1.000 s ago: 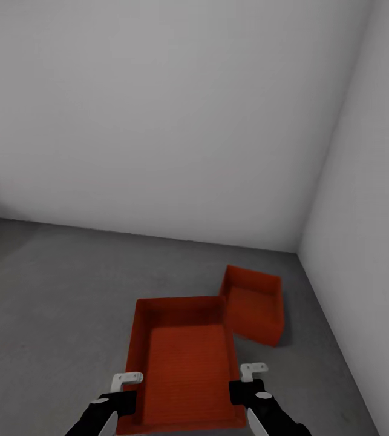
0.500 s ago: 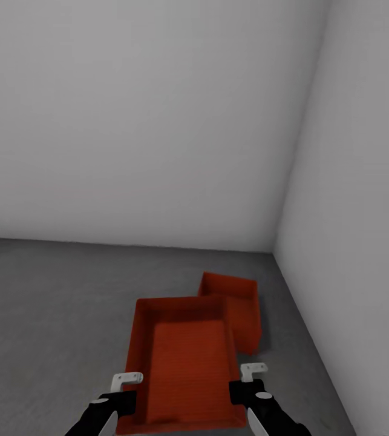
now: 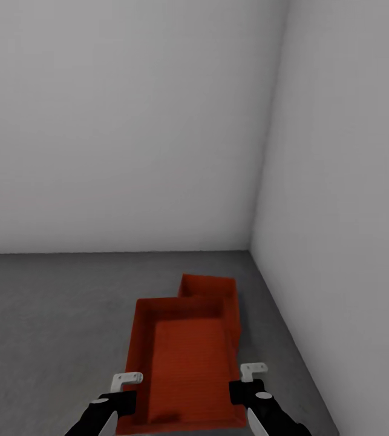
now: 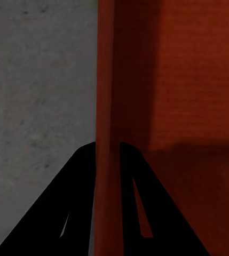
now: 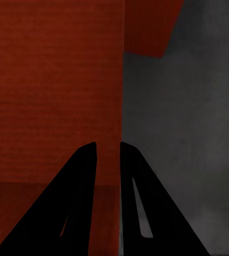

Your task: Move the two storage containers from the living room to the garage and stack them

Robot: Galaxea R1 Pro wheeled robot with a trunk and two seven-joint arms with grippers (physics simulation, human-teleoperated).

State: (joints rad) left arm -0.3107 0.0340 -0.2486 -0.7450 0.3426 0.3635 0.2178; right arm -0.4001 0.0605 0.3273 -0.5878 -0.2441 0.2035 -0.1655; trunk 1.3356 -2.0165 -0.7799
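With my left gripper and right gripper each clamped on a side wall of the carried container, the other container sits on the floor ahead, partly hidden, so I could misjudge the stack.

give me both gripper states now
Left gripper: shut on the held container's left wall.
Right gripper: shut on its right wall.
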